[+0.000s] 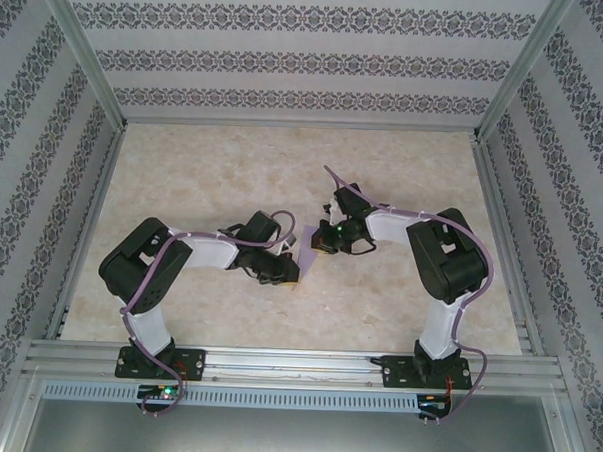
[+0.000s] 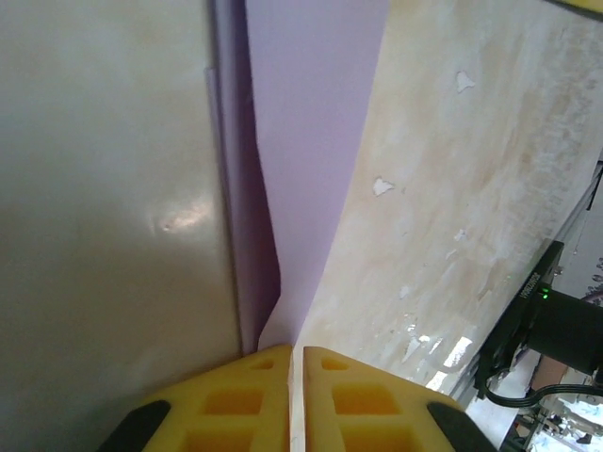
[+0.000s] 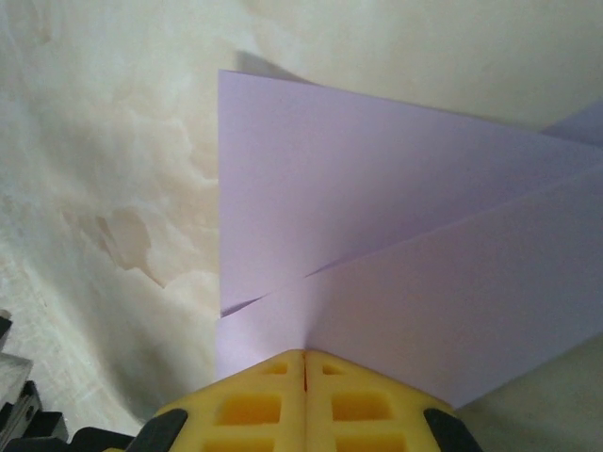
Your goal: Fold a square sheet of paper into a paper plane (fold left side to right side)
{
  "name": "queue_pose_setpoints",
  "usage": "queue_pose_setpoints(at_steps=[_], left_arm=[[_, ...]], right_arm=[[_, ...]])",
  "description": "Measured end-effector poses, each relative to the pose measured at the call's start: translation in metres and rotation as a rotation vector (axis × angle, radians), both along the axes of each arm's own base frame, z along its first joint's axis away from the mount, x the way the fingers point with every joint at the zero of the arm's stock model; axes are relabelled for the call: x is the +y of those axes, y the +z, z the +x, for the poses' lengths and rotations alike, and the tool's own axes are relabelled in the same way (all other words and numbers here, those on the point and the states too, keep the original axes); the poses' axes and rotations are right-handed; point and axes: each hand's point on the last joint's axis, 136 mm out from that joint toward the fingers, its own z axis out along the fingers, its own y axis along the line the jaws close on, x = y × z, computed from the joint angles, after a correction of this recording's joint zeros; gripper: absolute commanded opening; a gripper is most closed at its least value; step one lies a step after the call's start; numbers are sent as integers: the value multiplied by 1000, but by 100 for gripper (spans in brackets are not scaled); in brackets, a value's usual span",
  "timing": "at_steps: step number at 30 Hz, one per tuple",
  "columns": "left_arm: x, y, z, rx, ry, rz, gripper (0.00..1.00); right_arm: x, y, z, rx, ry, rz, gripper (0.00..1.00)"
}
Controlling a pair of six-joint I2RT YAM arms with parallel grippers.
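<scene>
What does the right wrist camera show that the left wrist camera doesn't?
Right wrist: the paper face-on, one folded layer overlapping another along a slanted edge, pressed down under the right tool. Left wrist: the paper edge-on, curling up at the left tool, plus a black robot part with a green light. Both: lavender paper, yellow fingers, marbled table.

Left tool (image 2: 292, 356) slightly open, right tool (image 3: 304, 358) closed
</scene>
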Motion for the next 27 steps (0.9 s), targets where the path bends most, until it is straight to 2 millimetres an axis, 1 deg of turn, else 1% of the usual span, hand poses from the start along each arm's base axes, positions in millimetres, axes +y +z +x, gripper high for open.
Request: queue_pose_setpoints(at_steps=[7,9,11,14,18,24,27], left_arm=[[-20,33,24,-68,-15,-63,11],[-24,35,28,-73,-19,-71,10],[-24,30,28,-60,-22,-67,10],[-23,17,24,-28,-24,-52,10],[-17,5,15,4,-28,-32,10],[-9,-8,2,39,-32,-10,11],[-7,-7,-1,33,-36,-16,11]], right_arm=[[0,-1,-1,-12,11,1,0],[0,-1,0,-15,12,2,0],[0,-1,0,-15,12,2,0],[0,-1,-1,-15,13,2,0],[0,-1,-1,-16,14,1,0],[-1,-1,0,-25,25,-4,0],[-1,-1,0,-25,31,-8,0]])
